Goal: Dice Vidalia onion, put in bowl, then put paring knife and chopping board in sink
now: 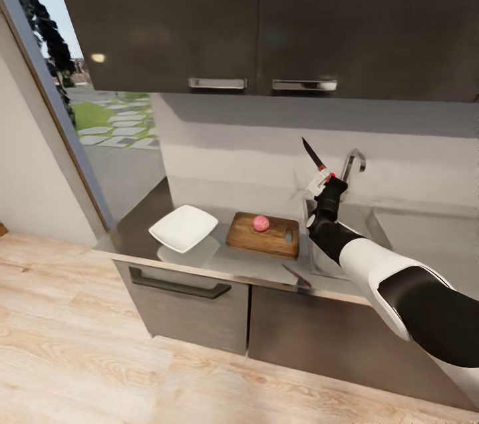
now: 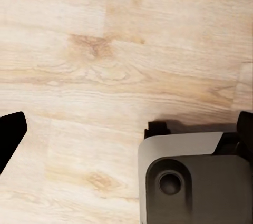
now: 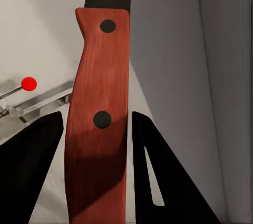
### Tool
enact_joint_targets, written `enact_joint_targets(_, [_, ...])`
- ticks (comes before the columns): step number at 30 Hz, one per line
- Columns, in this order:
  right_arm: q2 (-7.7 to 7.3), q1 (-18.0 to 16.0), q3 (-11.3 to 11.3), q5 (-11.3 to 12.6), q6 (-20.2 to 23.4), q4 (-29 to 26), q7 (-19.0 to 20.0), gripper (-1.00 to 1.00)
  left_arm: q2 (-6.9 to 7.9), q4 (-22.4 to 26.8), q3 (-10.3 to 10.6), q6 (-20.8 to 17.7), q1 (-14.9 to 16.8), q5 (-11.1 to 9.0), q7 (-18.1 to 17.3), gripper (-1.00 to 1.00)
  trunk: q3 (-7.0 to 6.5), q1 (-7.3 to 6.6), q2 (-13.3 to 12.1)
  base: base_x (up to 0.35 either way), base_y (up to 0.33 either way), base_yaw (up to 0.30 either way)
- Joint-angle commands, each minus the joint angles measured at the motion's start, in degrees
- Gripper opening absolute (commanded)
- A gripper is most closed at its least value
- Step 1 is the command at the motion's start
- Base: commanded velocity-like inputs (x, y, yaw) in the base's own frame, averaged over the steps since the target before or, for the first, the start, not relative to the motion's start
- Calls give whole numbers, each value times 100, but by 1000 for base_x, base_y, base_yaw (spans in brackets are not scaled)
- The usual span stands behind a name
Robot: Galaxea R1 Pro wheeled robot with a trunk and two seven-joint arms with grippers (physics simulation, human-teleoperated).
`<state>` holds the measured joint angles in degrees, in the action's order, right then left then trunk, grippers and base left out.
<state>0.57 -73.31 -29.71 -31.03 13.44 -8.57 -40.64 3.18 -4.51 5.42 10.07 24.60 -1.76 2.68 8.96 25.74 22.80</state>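
Above the sink (image 1: 372, 224), the right hand (image 1: 324, 179) is raised clear of the bench (image 1: 246, 261) and is clamped on the red handle of the paring knife (image 1: 313, 156). The dark blade points up and away from the arm, toward the wall. The right wrist view shows the handle (image 3: 97, 124) seated between the two dark fingers (image 3: 158, 182), with the faucet's red knob (image 3: 29, 83) beyond it.

Beside the sink, on the bench, lies the chopping board (image 1: 263, 235), flat, with its handle slot toward the sink end. The Vidalia onion (image 1: 261, 223) rests on the board, whole and pinkish. The white square bowl (image 1: 183, 227) sits on the far side of the board from the sink, just beside it and slightly tilted. The chrome faucet (image 1: 352, 164) rises behind the sink, close to the raised hand.

The left wrist view looks down on the wooden floor (image 2: 116, 55) and part of the robot base (image 2: 195, 182). Two dark fingertips (image 2: 9, 138) of the left hand enter at the picture's side edges, wide apart.
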Motion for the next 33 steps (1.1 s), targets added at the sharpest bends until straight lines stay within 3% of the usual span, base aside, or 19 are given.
enact_joint_targets(1, [4,-7,0,-52,54,12,-13,-100,-2,-23,47,41,10,-17,13,100,4,4,12,51,301,-163])
enact_joint_targets(17, [4,-7,0,-52,45,66,-14,-100,-10,-24,47,39,10,-17,12,100,-118,4,12,112,288,-162])
enact_joint_targets(33, [15,0,-3,-52,24,272,-7,-100,-11,-24,47,39,10,-17,12,100,-247,4,12,23,25,-153])
